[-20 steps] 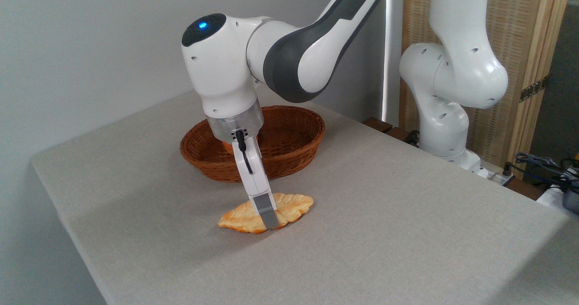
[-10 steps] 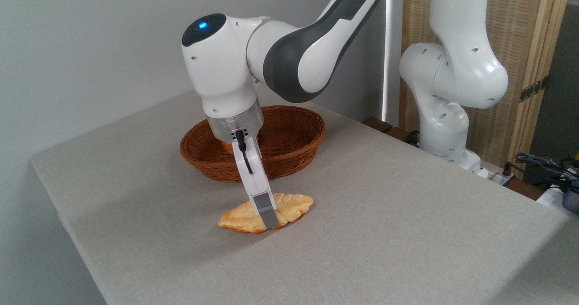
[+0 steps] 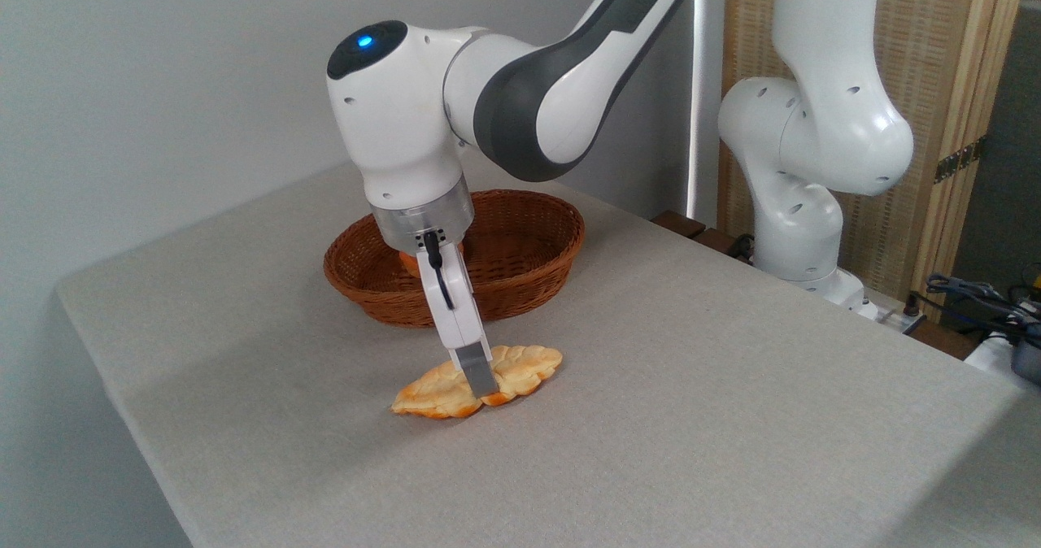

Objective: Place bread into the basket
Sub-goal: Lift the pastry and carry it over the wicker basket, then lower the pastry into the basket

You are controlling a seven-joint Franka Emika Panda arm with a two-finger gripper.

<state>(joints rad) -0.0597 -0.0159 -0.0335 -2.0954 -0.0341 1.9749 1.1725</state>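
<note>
The bread (image 3: 524, 365), a pale golden braided loaf with orange-brown edges, lies just in front of the basket (image 3: 537, 284), a reddish-brown wicker oval. My gripper (image 3: 485, 383) reaches down over the middle of the loaf and is shut on it, so the loaf looks pinched narrow there. Only the near finger (image 3: 480, 373) shows; the far one is hidden behind it. The left tip of the bread touches the cloth. A small orange thing (image 3: 409, 263) peeks out inside the basket behind my wrist.
A grey cloth covers the table (image 3: 691, 418), whose left edge and front corner drop off. The arm's white base (image 3: 801, 231) stands at the back right before a woven screen (image 3: 927, 60). Cables (image 3: 976, 296) lie at the far right.
The fingers have closed in on the bread, which now looks narrower in the middle. The gripper and the loaf's right end have hardly moved.
</note>
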